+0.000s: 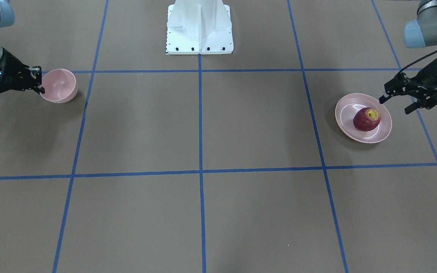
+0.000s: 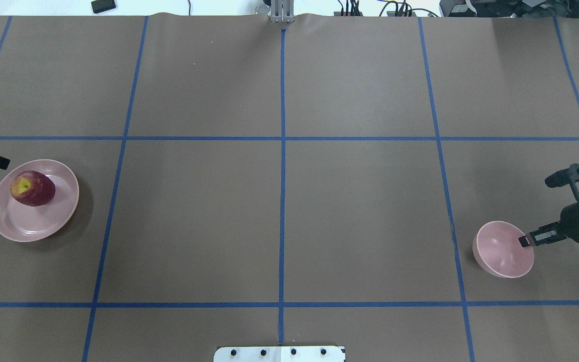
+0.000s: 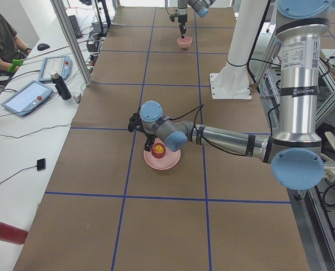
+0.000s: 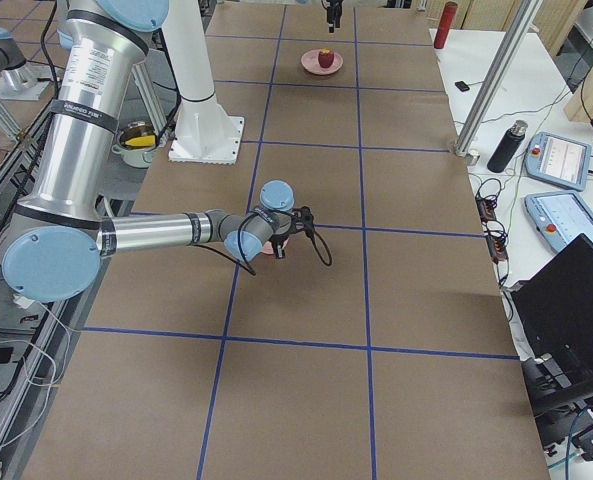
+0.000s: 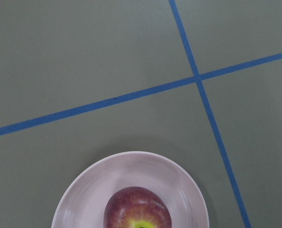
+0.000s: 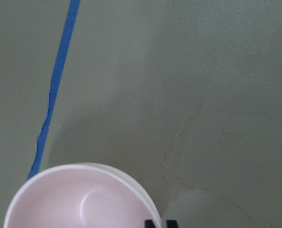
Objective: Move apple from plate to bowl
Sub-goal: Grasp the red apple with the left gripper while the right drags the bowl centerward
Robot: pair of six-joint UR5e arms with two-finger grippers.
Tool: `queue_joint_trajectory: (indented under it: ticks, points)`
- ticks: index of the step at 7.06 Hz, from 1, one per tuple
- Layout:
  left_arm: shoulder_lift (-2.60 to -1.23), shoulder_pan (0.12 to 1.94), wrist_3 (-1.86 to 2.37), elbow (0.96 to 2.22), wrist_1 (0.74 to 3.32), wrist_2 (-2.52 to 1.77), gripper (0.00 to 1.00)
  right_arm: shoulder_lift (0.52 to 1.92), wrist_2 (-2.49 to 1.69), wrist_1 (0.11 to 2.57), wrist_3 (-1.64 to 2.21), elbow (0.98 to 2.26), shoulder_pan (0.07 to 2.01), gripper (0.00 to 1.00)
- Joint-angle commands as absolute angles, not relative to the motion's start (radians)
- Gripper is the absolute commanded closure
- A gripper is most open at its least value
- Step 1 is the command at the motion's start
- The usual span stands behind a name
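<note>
The dark red apple lies on the wide pink plate, stem dip up. My left gripper is open and empty, well above the table beside the plate and apart from the apple. The left wrist view shows the apple on the plate but no fingers. The small pink bowl stands tilted at the table's other end. My right gripper is shut on the bowl's rim; its fingertips pinch the bowl wall. Overhead, the apple, plate, bowl and right gripper also show.
The robot's white base stands at the table's middle edge. Blue tape lines divide the brown table top. A side table with tablets, a bottle and a seated operator runs along the far side.
</note>
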State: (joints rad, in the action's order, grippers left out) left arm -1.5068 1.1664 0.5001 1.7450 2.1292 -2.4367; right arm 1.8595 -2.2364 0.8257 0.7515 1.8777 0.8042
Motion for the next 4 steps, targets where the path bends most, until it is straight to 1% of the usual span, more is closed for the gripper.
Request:
queue_joint_trajectory:
  ticks: [1, 2, 4]
  points:
    - [-1.49, 1.116, 0.521, 1.732, 2.128, -2.336, 0.02, 1.797, -2.261, 0.837, 0.761, 1.89, 0.836, 1.0]
    - [-1.489, 1.044, 0.561, 1.736, 2.128, -2.227, 0.02, 1.682, -2.264, 0.91, 0.876, 1.888, 0.836, 1.0]
    - [-1.502, 0.982, 0.635, 1.733, 2.128, -2.215, 0.02, 1.434, -2.264, 1.113, 0.995, 1.894, 0.838, 1.0]
